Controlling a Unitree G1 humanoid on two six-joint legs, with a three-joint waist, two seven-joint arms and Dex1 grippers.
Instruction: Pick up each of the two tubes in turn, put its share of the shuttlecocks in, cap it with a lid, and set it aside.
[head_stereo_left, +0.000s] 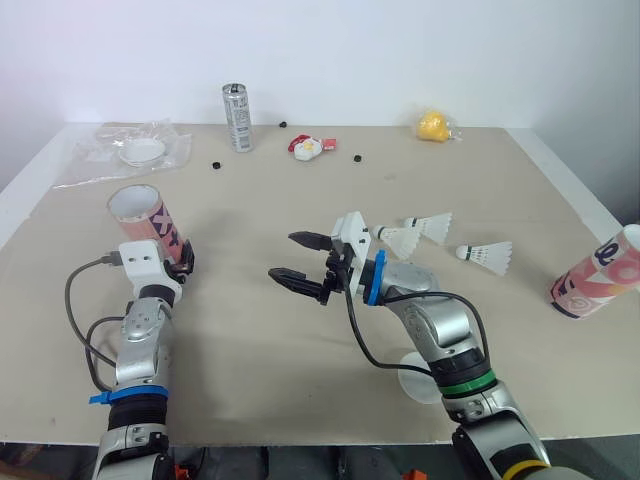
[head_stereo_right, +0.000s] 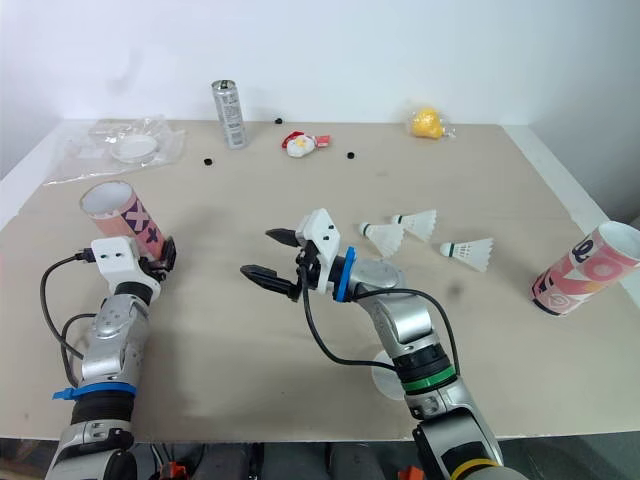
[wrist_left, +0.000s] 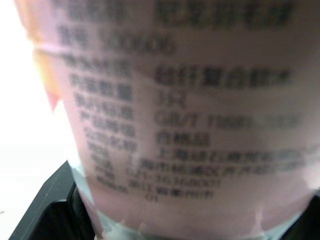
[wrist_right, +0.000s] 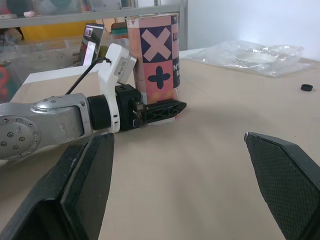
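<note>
Left pincer (head_stereo_left: 162, 256) clamped on an upright tube (head_stereo_left: 142, 214), right pincer (head_stereo_left: 285, 256) apart, empty; three shuttlecocks (head_stereo_left: 430, 228) loose on the surface (head_stereo_left: 260, 365), second tube (head_stereo_left: 597, 275) untouched, nothing capped

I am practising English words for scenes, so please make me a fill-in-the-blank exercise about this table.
The tube held by the left gripper stands ____.
The jaws of the right gripper are ____, holding nothing.
____ shuttlecocks lie on the table.
The other tube is near the table's ____ edge.
Missing words: upright; open; three; right.
</note>
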